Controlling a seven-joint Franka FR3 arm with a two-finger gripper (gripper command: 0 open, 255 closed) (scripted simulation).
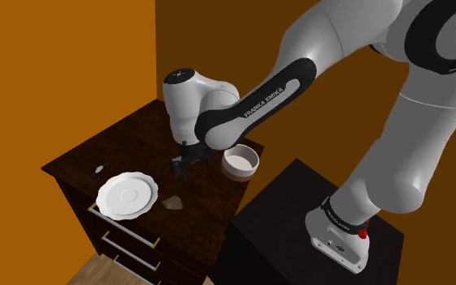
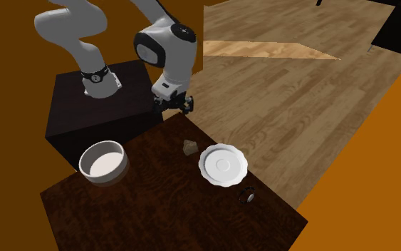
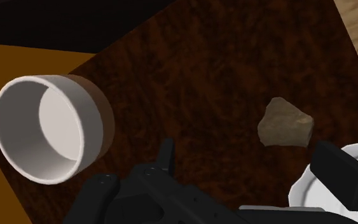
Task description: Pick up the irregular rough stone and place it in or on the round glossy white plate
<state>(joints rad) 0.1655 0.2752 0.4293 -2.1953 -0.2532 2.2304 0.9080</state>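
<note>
I judge this the approach step: my claw (image 1: 179,164) hangs wide open and empty above the dark table (image 1: 129,146), the rough stone (image 3: 285,122) lies below, toward one finger, just beside the white plate (image 1: 126,195), so next I should centre over it, descend and close.

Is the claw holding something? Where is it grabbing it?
No, nothing is held. The claw is open, and the stone lies on the table, not touched by it.
</note>
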